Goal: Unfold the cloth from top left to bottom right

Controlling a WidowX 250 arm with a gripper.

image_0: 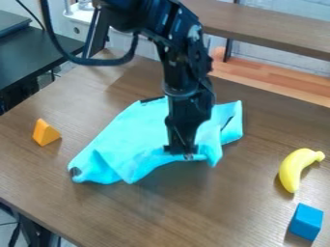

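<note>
The black gripper (182,153) hangs down over the front edge of the cloth, right of the cloth's middle, with its tips at the fabric. They hold the fabric. The light blue cloth (138,132) lies crumpled on the brown table, with folds at its lower left and along its front edge. Its right part is bunched up beside the gripper, with a dark slit-like mark near the right edge. A dark patch shows at its lower left corner. The arm hides part of the cloth behind it.
An orange wedge block (46,132) lies on the table (122,212) at the left. Toward the right edge are a yellow banana (296,168) and, nearer the front, a blue block (306,222). A wooden shelf (270,24) runs behind the table.
</note>
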